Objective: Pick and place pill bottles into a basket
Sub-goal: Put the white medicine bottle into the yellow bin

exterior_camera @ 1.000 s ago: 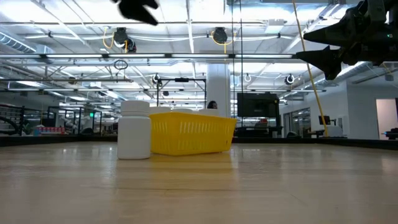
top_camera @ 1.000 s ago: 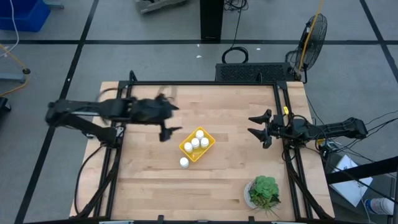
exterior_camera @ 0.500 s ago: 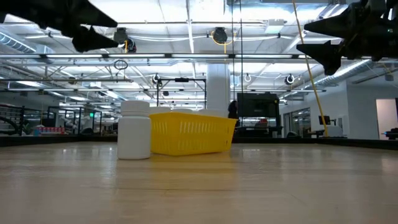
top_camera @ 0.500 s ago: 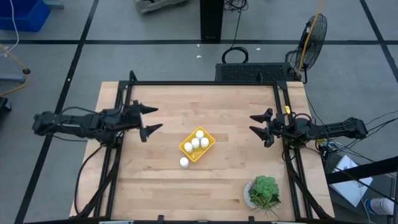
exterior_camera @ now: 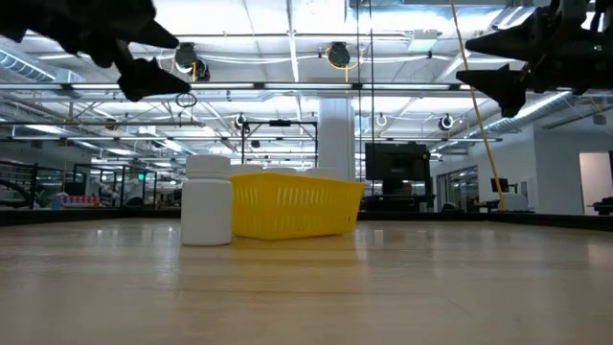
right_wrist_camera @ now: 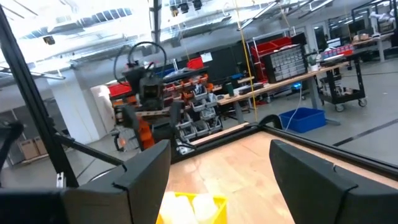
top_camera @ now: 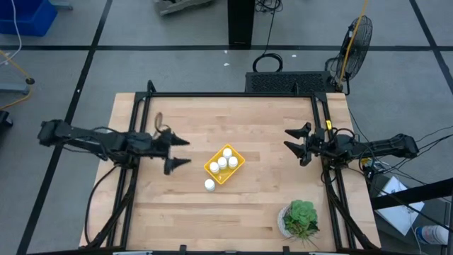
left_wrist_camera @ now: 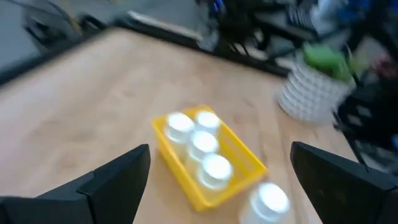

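The yellow basket (top_camera: 224,165) stands on the table's middle with several white pill bottles (top_camera: 223,161) upright in it. It also shows in the left wrist view (left_wrist_camera: 186,183) and the low view (exterior_camera: 292,204). One more bottle (top_camera: 209,185) stands on its base on the table by the basket's near corner, and it shows in the low view (exterior_camera: 207,199) too. My left gripper (top_camera: 180,151) is open and empty, in the air to the left of the basket. My right gripper (top_camera: 291,140) is open and empty, in the air near the table's right edge.
A white pot with a green plant (top_camera: 298,219) stands at the near right of the table. Black frame rails (top_camera: 134,184) run along the table's left, right and far sides. Bare wood lies between the basket and both grippers.
My left gripper has drawn back from near the basket toward the table's left edge. It has then come toward the near edge and a little back toward the basket, staying open. The bottles and the basket have not moved.
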Robot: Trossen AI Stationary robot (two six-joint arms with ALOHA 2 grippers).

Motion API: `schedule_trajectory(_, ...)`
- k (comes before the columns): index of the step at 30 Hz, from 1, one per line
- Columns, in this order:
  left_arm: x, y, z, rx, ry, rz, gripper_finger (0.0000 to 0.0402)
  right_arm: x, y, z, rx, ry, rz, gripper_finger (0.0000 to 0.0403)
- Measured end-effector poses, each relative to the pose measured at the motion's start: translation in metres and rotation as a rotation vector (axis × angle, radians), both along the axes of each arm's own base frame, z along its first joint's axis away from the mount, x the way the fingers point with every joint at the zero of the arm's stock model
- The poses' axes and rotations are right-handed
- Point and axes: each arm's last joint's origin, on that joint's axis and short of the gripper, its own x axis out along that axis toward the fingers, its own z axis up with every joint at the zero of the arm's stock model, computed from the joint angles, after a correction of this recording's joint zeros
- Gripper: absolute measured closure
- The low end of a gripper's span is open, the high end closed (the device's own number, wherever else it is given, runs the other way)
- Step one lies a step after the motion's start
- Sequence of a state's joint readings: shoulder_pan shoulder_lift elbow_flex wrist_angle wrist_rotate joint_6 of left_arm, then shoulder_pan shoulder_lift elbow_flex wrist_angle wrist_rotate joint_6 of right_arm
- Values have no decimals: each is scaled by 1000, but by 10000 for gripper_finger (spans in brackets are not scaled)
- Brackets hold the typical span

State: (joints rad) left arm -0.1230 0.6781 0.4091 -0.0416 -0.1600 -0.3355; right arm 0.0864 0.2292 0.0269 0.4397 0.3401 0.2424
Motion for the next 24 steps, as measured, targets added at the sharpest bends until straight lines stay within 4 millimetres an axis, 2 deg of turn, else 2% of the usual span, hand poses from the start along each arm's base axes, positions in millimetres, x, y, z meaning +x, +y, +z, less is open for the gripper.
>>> schedule_trajectory(3,21,-14,7,43,71,-54,11,1,0,-1,-1,8,0,138)
schedule_trajectory(9,60,-44,41,214,196,-81,11,2,0,-3,-3,30,0,138)
schedule_trajectory(16,96,-62,65,194,423,-33,11,4,0,-5,-8,59,0,138)
schedule_trajectory(20,109,-72,67,183,579,-14,11,5,0,-8,-11,90,0,138)
schedule_trajectory(24,122,-81,59,118,706,-124,11,6,1,-8,-16,91,0,138)
